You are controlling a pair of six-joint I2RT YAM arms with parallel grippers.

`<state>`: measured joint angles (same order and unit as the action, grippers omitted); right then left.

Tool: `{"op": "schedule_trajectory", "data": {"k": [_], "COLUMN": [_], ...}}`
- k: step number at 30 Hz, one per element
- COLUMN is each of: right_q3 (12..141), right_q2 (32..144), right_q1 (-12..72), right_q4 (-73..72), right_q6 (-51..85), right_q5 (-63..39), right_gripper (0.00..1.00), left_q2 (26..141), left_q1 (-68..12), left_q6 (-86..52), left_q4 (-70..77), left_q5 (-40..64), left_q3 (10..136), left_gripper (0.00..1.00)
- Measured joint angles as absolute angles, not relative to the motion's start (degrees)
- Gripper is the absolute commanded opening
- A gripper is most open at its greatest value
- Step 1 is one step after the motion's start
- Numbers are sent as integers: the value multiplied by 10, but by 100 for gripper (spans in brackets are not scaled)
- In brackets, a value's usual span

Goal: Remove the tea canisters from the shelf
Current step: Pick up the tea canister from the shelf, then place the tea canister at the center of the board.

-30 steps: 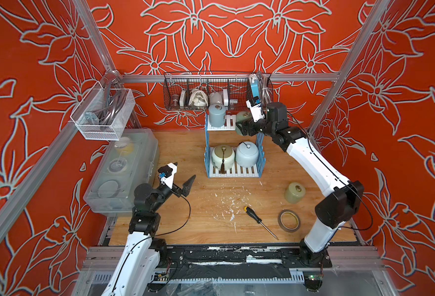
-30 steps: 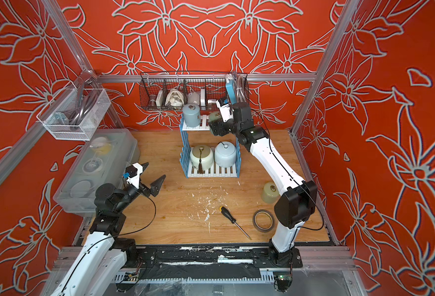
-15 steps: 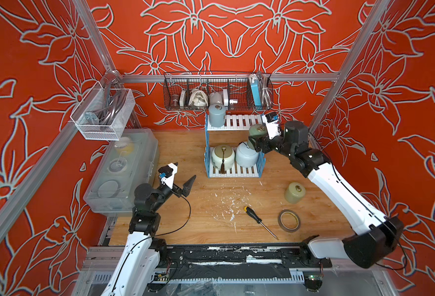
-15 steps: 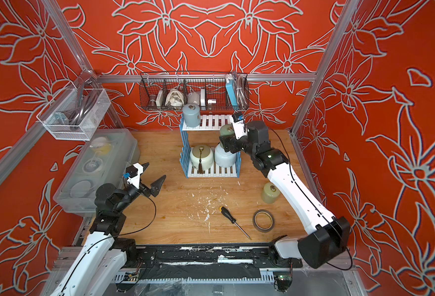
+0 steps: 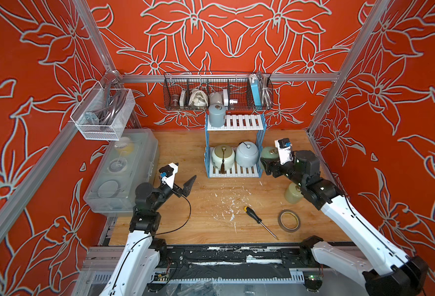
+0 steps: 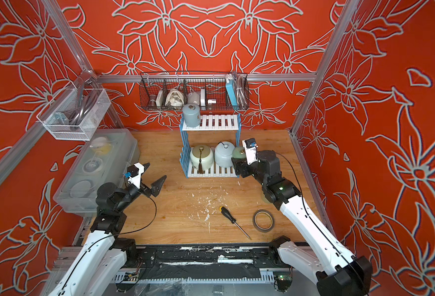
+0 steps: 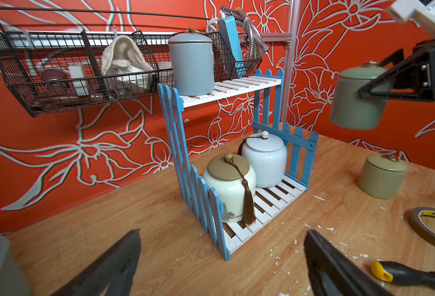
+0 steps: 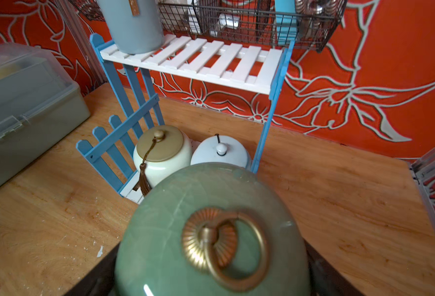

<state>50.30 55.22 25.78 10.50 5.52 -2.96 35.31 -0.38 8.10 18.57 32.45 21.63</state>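
Tubing in grey coils lies in a clear mesh basket (image 5: 101,130) hung on the left wall. Below it a translucent plastic lidded box (image 5: 139,153) sits at the left edge of the wooden table (image 5: 185,143). Just right of the box the left gripper (image 5: 186,170) hovers above the table, its two dark fingers (image 7: 119,261) spread wide with nothing between them.

The small two-tier shelf (image 5: 242,123), with blue picket-fence sides and white slatted boards, stands at the far middle of the table. It is beneath a black wire basket (image 5: 169,89) of odds and ends on the far wall. A slim grey-blue ceramic canister (image 5: 216,115) stands upright at the left end of the upper board. On the lower board a round cream jar with a brown tassel (image 5: 222,157) stands on the left, with a round pale blue-white jar (image 5: 247,155) close beside it on the right.

Just right of the shelf and outside it, the right gripper (image 5: 265,164) clamps a slim sage green canister (image 5: 267,152) with a brass ring on its lid. The left wrist view shows this canister held clear of the table. Nearer the front, a screwdriver with a black and yellow handle (image 5: 252,213) and a roll of brown tape (image 5: 279,220) lie flat on the wood. Just beyond the tape a yellow-green lidded canister (image 5: 292,194) stands on the table, partly hidden by the right arm.
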Motion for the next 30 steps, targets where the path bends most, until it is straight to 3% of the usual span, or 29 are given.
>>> {"op": "schedule_trajectory", "data": {"k": [13, 30], "right_q3": [302, 202], "right_q2": [483, 490], "right_q1": [258, 258], "right_q4": [61, -6], "right_q6": [116, 159], "right_q5": [37, 81], "right_gripper": [63, 66], "left_q2": [352, 350], "left_q1": [-5, -8], "left_q6": [81, 81], "left_q4": [191, 193], "left_q5": [323, 322], "left_q3": [210, 209], "left_gripper": [99, 99]}}
